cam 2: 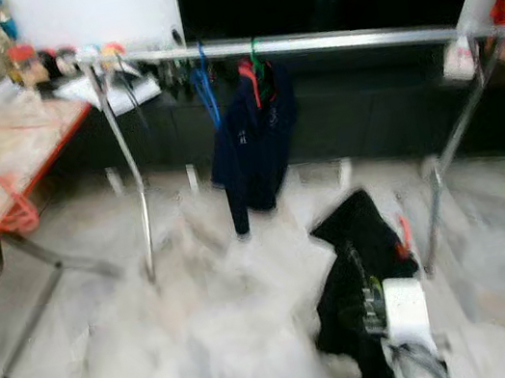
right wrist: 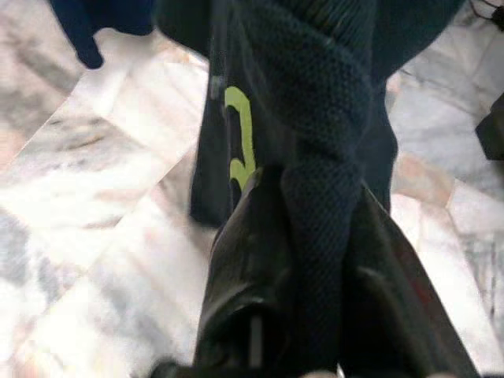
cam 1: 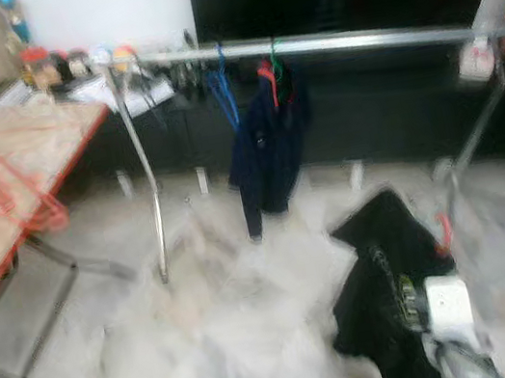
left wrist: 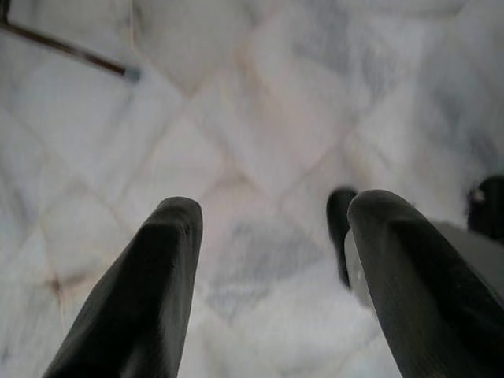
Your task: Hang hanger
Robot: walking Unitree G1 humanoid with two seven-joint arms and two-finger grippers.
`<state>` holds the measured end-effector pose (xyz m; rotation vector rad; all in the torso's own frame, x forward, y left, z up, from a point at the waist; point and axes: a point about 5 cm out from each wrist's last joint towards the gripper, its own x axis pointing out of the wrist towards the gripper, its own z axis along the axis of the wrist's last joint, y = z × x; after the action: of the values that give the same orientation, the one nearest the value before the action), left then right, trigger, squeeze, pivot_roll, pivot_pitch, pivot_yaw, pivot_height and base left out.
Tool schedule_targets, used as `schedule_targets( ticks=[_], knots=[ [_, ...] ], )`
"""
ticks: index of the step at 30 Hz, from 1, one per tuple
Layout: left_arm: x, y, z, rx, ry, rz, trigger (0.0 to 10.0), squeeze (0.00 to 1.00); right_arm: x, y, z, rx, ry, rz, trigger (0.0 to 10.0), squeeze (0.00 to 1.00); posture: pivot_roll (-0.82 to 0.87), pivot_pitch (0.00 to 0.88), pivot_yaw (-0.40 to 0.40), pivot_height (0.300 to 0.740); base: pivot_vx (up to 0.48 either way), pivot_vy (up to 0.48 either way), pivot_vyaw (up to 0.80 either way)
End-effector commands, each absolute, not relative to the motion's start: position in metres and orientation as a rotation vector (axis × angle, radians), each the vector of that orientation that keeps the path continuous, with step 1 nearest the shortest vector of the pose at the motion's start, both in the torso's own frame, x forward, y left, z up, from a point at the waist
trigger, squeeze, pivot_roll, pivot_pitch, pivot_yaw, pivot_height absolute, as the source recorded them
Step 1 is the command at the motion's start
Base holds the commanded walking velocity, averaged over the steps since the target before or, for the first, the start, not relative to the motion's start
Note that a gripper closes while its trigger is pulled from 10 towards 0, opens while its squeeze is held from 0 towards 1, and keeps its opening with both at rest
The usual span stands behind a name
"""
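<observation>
A silver clothes rail [cam 1: 353, 39] crosses the room ahead, blurred. A navy garment [cam 1: 266, 152] hangs from it on a red hanger, beside a blue hanger [cam 1: 225, 91] and a green one. My right gripper [right wrist: 315, 260] is shut on a black garment [cam 1: 388, 292] with yellow-green print. A bit of red hanger [cam 1: 446, 233] pokes out at that garment's upper right. The garment hangs low in front of the rack's right leg. My left gripper [left wrist: 272, 209] is open over the marble floor, holding nothing.
A wooden table [cam 1: 29, 140] with a red edge stands at the left, with a red hanger [cam 1: 9, 198] lying on it. Its metal legs reach onto the floor. Small items crowd a shelf [cam 1: 65, 70] behind. A dark cabinet runs behind the rack.
</observation>
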<state>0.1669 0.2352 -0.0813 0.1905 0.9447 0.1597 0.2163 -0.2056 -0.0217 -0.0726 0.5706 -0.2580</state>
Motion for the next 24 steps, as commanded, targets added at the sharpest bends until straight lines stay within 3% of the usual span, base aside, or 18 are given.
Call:
schedule_targets(
  ticks=[1,9,15,24],
  knots=[
    [0.165,0.231,-0.083,0.184,0.958,0.152,10.0,0.00,0.222,-0.211,-0.015,-0.080,0.538,-0.263,10.0,0.00,-0.06,0.000,-0.067,0.740,-0.326,0.000,0.00],
    [0.164,0.232,-0.083,0.185,0.958,0.152,10.0,0.00,0.225,-0.210,-0.015,-0.078,0.543,-0.244,10.0,0.00,-0.05,0.000,-0.068,0.740,-0.318,0.000,0.00],
    [0.164,0.233,-0.083,0.188,0.954,0.153,10.0,0.00,0.232,-0.207,-0.013,-0.073,0.546,-0.187,10.0,0.00,-0.05,0.000,-0.068,0.740,0.000,0.000,0.00],
    [0.197,0.239,-0.064,0.242,0.815,0.111,10.0,0.00,0.254,-0.211,-0.001,-0.122,0.584,0.097,10.0,0.00,-0.06,0.000,-0.071,0.740,0.000,0.000,0.00]
  ],
)
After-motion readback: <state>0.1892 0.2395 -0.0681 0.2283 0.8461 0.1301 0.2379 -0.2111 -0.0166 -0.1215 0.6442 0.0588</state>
